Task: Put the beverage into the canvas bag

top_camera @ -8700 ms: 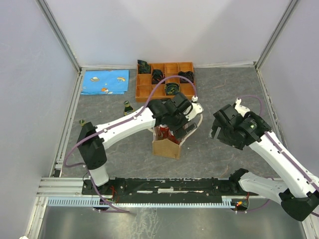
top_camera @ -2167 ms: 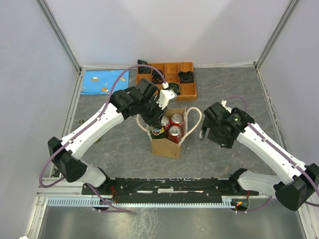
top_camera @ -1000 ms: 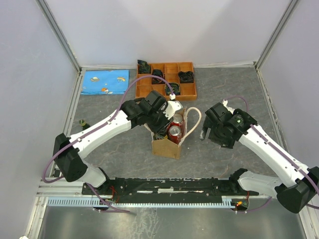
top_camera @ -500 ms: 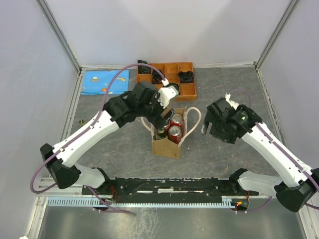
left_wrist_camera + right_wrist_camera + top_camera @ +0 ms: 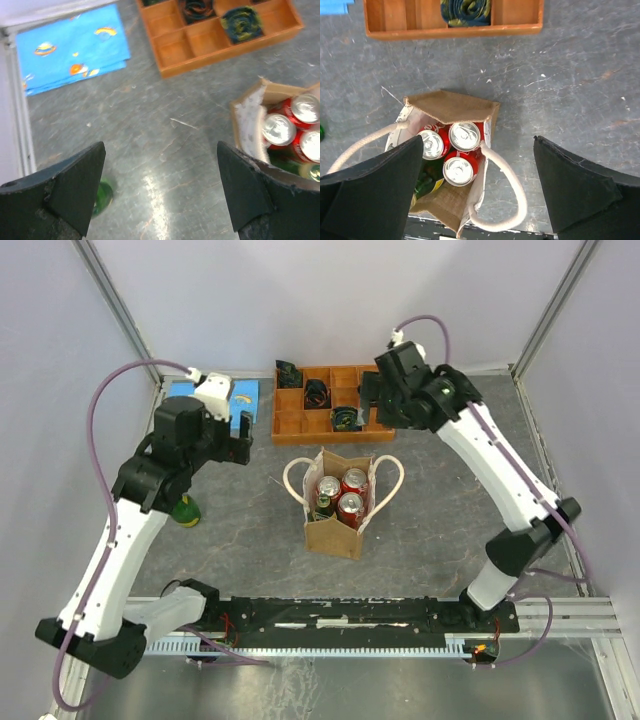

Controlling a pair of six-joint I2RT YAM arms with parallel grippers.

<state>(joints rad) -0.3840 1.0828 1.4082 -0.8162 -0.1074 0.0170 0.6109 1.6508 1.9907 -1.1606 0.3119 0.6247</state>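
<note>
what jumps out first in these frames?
The tan bag in the middle stands open, packed with three red cans and a green bottle. Both hands are open and clear of it. The left hand is near a second green bottle standing to the bag's left, and the right hand is raised at the back by the orange tray.

You have the canvas bag (image 5: 335,528) standing upright at the middle of the desk (image 5: 440,530). Inside it, two cans (image 5: 354,480) sit side by side along the far wall, a third can (image 5: 349,505) sits near right, and the bagged bottle (image 5: 323,508) fills the near-left corner. Behind the bag, at the far edge, lies the tray (image 5: 290,423), with rolled bundles (image 5: 345,418) in some compartments. Left of the tray lies the cloth (image 5: 70,47). The loose bottle (image 5: 184,510) stands well left of the bag.
</note>
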